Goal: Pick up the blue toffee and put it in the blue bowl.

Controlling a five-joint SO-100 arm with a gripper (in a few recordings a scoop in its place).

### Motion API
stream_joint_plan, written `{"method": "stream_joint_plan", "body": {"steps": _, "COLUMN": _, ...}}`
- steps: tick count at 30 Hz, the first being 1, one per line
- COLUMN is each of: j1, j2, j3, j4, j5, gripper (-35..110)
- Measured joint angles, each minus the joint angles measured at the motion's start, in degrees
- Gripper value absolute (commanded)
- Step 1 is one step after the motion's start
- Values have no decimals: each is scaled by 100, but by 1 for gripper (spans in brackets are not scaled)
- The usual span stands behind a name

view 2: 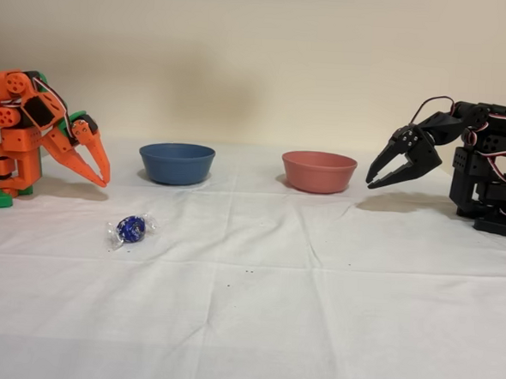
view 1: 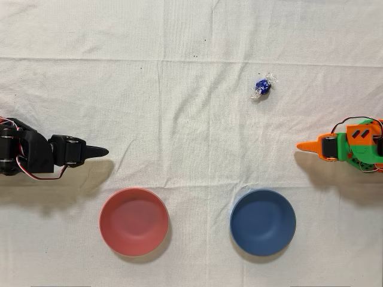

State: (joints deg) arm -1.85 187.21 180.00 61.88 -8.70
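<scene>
Blue toffee (view 1: 263,87) lies on the white cloth (view 1: 191,119), well apart from the blue bowl (view 1: 263,222). Orange gripper (view 2: 103,179) hangs clear of both, fingers nearly together, grasping nothing.

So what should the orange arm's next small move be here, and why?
Probably swing the gripper out over the blue toffee. It sits back at the cloth's edge with nothing held, while the toffee lies on the cloth apart from it, outside the blue bowl. The jaws look nearly closed, so they'd need to open before descending.
</scene>
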Motion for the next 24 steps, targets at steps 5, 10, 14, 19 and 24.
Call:
{"method": "stream_joint_plan", "body": {"steps": 5, "j1": 0, "j2": 0, "j3": 0, "j4": 0, "j5": 0, "gripper": 0}}
{"method": "stream_joint_plan", "body": {"steps": 10, "j1": -9, "j2": 0, "j3": 0, "j4": 0, "j5": 0, "gripper": 0}}
{"method": "stream_joint_plan", "body": {"steps": 14, "j1": -149, "j2": 0, "j3": 0, "j4": 0, "j5": -97, "gripper": 0}}
{"method": "stream_joint_plan", "body": {"steps": 19, "j1": -105, "j2": 0, "j3": 0, "j4": 0, "j5": -79, "gripper": 0}}
{"method": "stream_joint_plan", "body": {"steps": 24, "j1": 0, "j2": 0, "j3": -9, "j4": -26, "j5": -694, "gripper": 0}}
